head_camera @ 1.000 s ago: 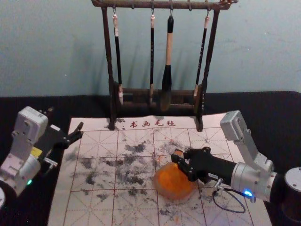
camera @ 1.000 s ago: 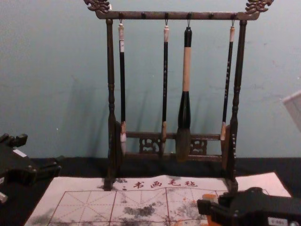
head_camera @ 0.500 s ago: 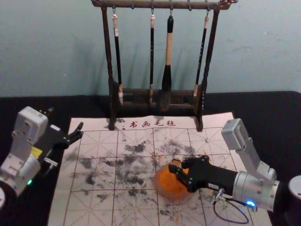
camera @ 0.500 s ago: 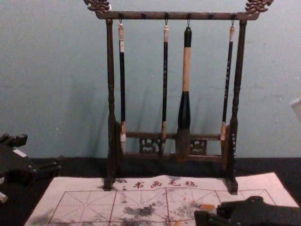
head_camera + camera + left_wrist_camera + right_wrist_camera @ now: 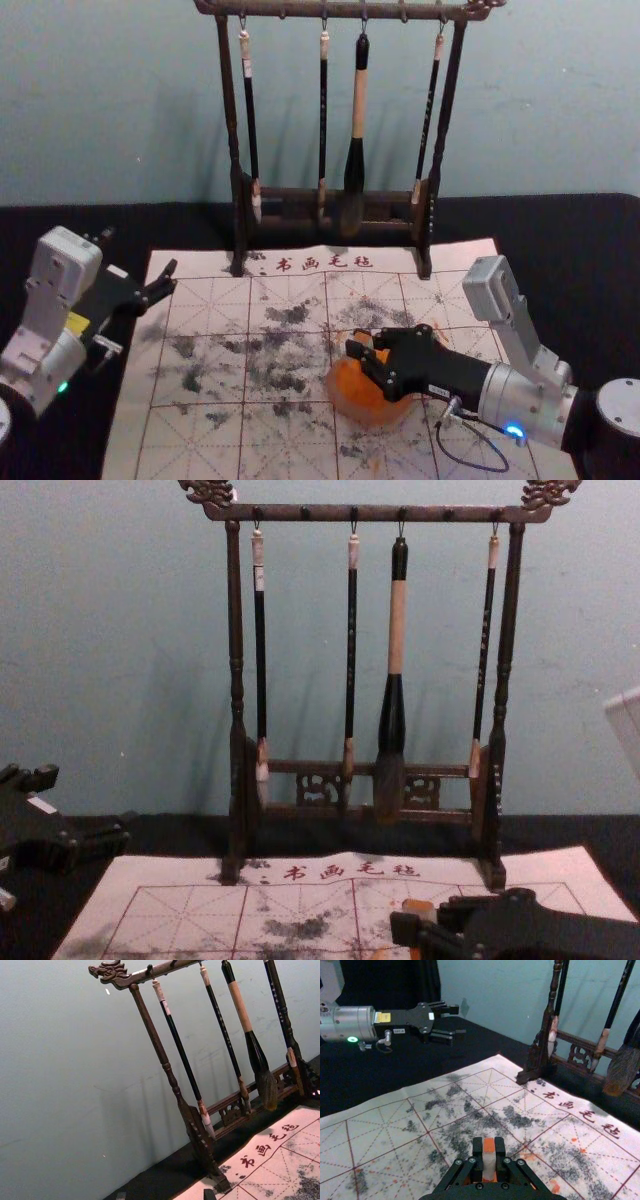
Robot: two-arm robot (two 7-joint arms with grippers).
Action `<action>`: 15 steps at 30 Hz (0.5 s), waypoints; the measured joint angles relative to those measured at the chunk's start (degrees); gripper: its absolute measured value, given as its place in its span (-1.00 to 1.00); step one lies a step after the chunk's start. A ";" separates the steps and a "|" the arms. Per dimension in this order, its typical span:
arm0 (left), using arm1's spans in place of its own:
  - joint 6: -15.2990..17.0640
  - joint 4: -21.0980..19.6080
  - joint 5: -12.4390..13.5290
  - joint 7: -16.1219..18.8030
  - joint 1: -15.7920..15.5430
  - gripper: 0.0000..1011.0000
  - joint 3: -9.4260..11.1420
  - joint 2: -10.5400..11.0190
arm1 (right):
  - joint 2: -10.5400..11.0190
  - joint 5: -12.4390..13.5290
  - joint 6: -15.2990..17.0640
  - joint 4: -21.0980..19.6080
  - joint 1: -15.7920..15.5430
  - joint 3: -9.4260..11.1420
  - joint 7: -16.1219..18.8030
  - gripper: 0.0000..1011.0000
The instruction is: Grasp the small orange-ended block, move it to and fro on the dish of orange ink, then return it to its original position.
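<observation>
Over the orange ink dish [image 5: 360, 400], my right gripper [image 5: 366, 350] is shut on the small orange-ended block. In the right wrist view the block [image 5: 489, 1160], pale in the middle with an orange end up, is pinched between the fingertips of my right gripper [image 5: 489, 1152]. The chest view has the block's orange top [image 5: 421, 910] beside the right gripper [image 5: 412, 928] at the lower right. My left gripper [image 5: 168, 280] stays parked, fingers apart, at the mat's left side. The block's lower end is hidden in the head view.
A wooden rack [image 5: 240, 230] with several hanging brushes stands at the mat's back edge, before the wall. The ink-stained calligraphy mat [image 5: 200, 440] lies on a black-covered table [image 5: 560, 250].
My right gripper, carrying the block, has shifted left across the dish in the head view. The left arm has stayed still.
</observation>
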 joint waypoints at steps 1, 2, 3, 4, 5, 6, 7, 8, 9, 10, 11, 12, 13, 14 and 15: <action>0.00 0.00 0.00 0.00 0.00 0.98 0.00 0.00 | -0.38 -0.09 -0.56 0.55 0.14 0.06 -0.01 -0.82; 0.00 0.00 0.00 0.00 0.00 0.98 0.00 0.00 | -0.76 -0.23 -0.98 1.11 0.32 0.11 -0.05 -0.82; 0.00 0.00 0.00 0.00 0.00 0.98 0.00 0.00 | -0.76 -0.23 -0.98 1.11 0.32 0.11 -0.05 -0.82; 0.00 0.00 0.00 0.00 0.00 0.98 0.00 0.00 | -1.13 -0.35 -1.35 1.72 0.51 0.18 -0.13 -0.82; 0.00 0.00 0.00 0.00 0.00 0.98 0.00 0.00 | -1.27 -0.42 -1.50 1.92 0.60 0.21 -0.17 -0.82; 0.00 0.00 0.00 0.00 0.00 0.98 0.00 0.00 | -1.47 -0.50 -1.65 2.19 0.70 0.25 -0.23 -0.82; 0.00 0.00 0.00 0.00 0.00 0.98 0.00 0.00 | -1.76 -0.61 -1.86 2.65 0.88 0.33 -0.35 -0.82; 0.00 0.00 0.00 0.00 0.00 0.98 0.00 0.00 | -1.92 -0.68 -1.96 2.91 1.00 0.40 -0.41 -0.82; 0.00 0.00 0.00 0.00 0.00 0.98 0.00 0.00 | -2.06 -0.73 -2.03 3.18 1.11 0.47 -0.46 -0.82; 0.00 0.00 0.00 0.00 0.00 0.98 0.00 0.00 | -2.29 -0.90 -2.13 3.61 1.34 0.61 -0.64 -0.82; 0.00 0.00 0.00 0.00 0.00 0.98 0.00 0.00 | -2.39 -0.97 -2.17 3.78 1.42 0.69 -0.76 -0.82; 0.00 0.00 0.00 0.00 0.00 0.98 0.00 0.00 | -2.47 -1.04 -2.20 3.95 1.52 0.77 -0.84 -0.82; 0.00 0.00 0.00 0.00 0.00 0.98 0.00 0.00 | -2.56 -1.12 -2.22 4.10 1.59 0.86 -0.90 -0.82; 0.00 0.00 0.00 0.00 0.00 0.98 0.00 0.00 | -2.69 -1.25 -2.22 4.33 1.70 1.02 -1.05 -0.82; 0.00 0.00 0.00 0.00 0.00 0.98 0.00 0.00 | -2.78 -1.36 -2.22 4.51 1.76 1.22 -1.21 -0.82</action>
